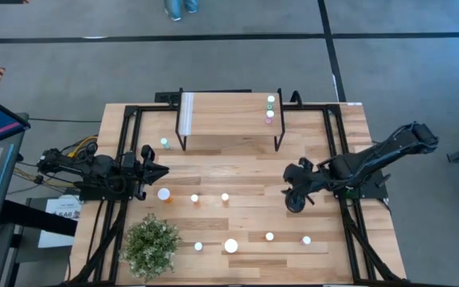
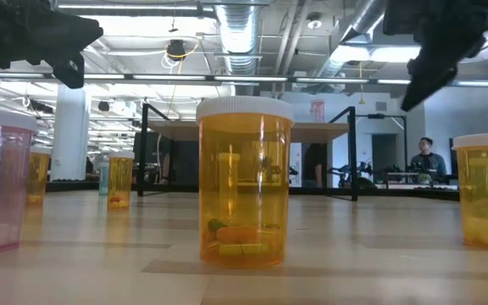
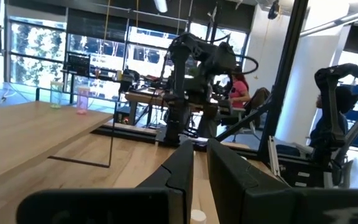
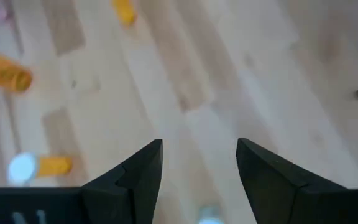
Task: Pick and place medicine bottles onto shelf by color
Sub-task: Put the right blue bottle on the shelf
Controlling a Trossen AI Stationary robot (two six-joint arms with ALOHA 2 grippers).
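Currently your right gripper (image 1: pixel 296 204) hangs over the counter (image 1: pixel 325 263) toward its right edge, fingers (image 4: pixel 135 171) spread, grasping nothing. Your left gripper (image 1: pixel 162 171) waits clenched near the left edge. Two medicine bottles (image 1: pixel 270 108), seemingly green and pink, stand at the shelf's (image 1: pixel 221 115) right end; others dot the counter.

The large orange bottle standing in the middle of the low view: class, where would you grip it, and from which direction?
Grip the large orange bottle around its straight cylindrical body, just under the wider white cap, probably coming down from above, since it stands upright with bare table around it. The right claw is open and empty above the table, so it may suit.
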